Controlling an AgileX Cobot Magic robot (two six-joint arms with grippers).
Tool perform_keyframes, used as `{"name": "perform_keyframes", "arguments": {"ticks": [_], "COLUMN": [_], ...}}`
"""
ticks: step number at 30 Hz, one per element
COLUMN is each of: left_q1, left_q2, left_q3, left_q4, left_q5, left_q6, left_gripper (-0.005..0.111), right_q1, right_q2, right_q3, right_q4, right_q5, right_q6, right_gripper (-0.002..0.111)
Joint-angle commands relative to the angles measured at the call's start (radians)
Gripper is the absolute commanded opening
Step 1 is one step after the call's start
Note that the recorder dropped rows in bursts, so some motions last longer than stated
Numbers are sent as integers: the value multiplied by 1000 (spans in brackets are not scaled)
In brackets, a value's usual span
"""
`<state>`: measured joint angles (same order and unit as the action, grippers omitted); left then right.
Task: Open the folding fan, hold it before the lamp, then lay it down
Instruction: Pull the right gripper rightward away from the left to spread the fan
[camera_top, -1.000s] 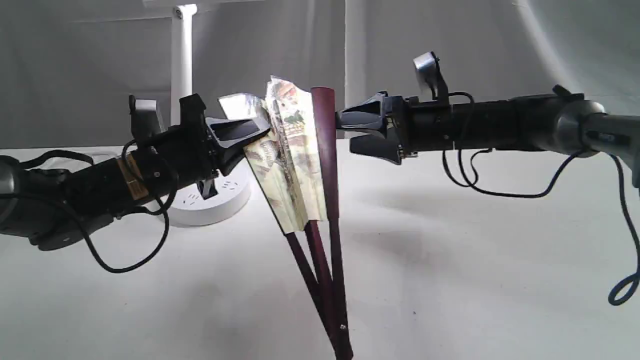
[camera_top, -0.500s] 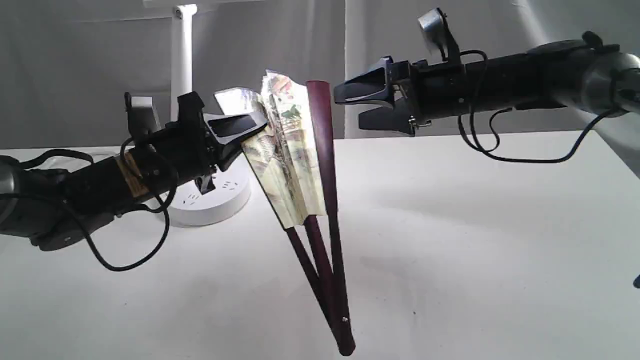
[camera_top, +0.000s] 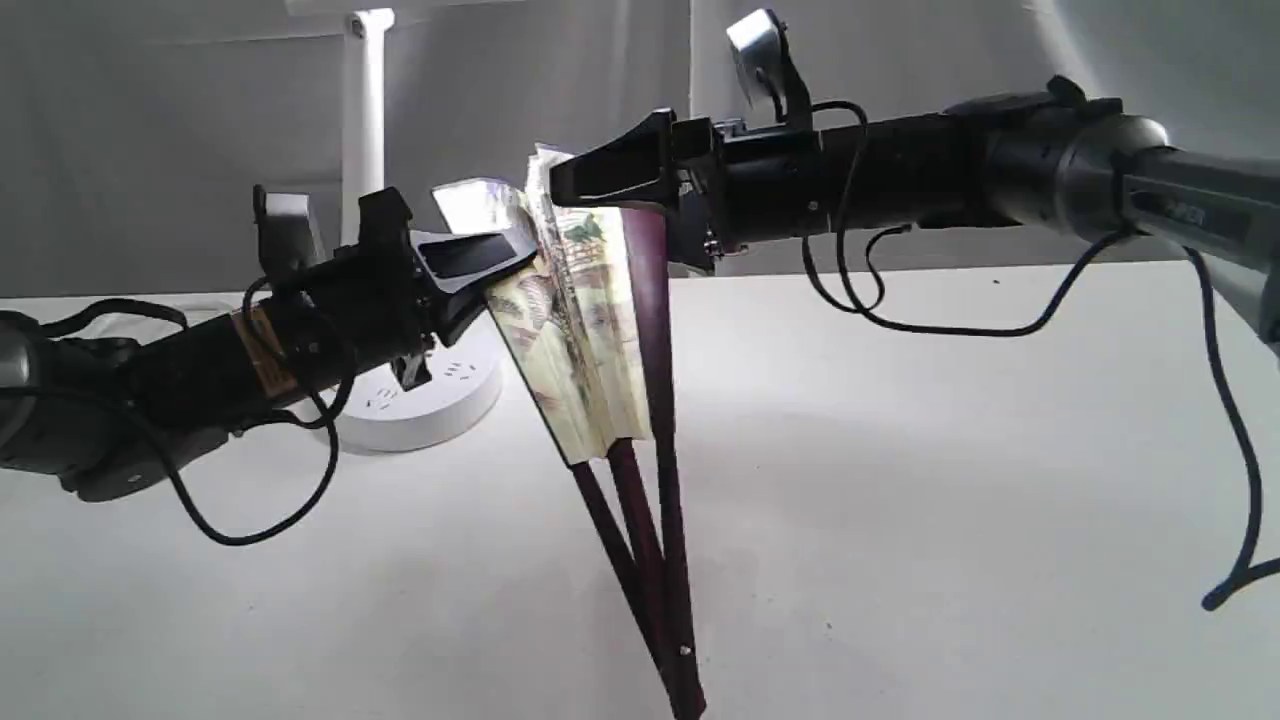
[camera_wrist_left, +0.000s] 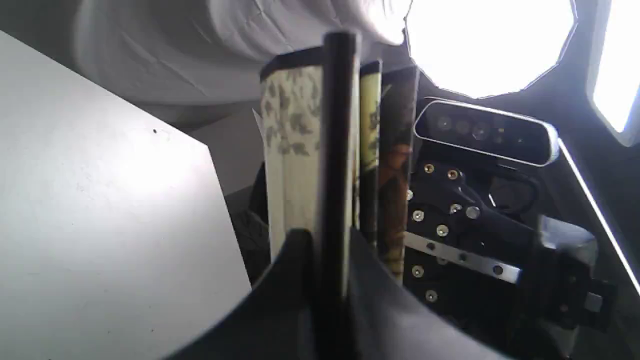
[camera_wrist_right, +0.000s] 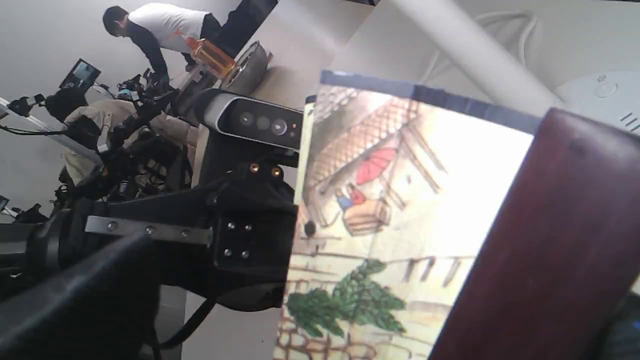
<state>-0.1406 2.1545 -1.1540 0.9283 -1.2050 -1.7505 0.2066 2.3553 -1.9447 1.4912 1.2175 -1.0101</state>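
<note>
Two grippers: one at each outer edge of the folding fan (camera_top: 585, 330), both near its top.
Left gripper (camera_top: 505, 272): fingers pressed together on the fan's outer rib on its own side; in the left wrist view the dark rib runs straight up between them with no gap showing.
Lamp (camera_top: 365, 130): behind the left gripper, its slim white post rising past that wrist and its round base (camera_top: 445, 400) on the table below the arm.
Fan's place: between the two grippers and roughly upright. Only a narrow wedge is spread and the pleats are bunched. The ribs run down from both grippers to the pivot (camera_top: 685, 690), which seems to rest on the table (camera_top: 950, 450).
Far guard (camera_top: 650, 300): the maroon stick on the right gripper's side, with its top end inside that gripper's reach.
Right gripper (camera_top: 610, 210): jaws apart, one finger over the fan's top and the other lower, beyond the guard. Whether either touches the wood I cannot tell.
Step in hand: probably closing on the far guard to draw the fan wide; holding it before the lamp and laying it down are not yet done.
Risk, misgrip: catching pleats along with the guard would crease or tear the leaf.
Risk, slip: a shallow bite near the tip could slide off under a sideways pull.
Risk, pull: parting the grippers faster than the pleats release would strain the paper or drag the pivot.
Risk, lamp: a wide swing of the left arm could knock the post behind it.
</note>
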Motion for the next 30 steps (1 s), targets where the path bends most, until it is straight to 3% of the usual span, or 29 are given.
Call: {"name": "perform_keyframes", "arguments": {"ticks": [1,9,16,30], "left_q1": [2,2,2,2], "left_q2": [-14,-14,-14,-14], "left_q3": [-3,-3,-3,-3], "left_q4": [-3,12,16,16], "left_q5": [-16,-16,-16,-16], "left_q6": [3,3,3,53], "left_gripper": [0,0,0,0], "right_q1": [3,1,1,1], "right_q2": [-10,-10,-10,-10], "right_q3": [0,0,0,0], "right_q4": [19,46,27,1], "right_q5": [4,4,4,4], "right_q6": [-14,-14,-14,-18], "right_gripper": [79,31,1,0]}}
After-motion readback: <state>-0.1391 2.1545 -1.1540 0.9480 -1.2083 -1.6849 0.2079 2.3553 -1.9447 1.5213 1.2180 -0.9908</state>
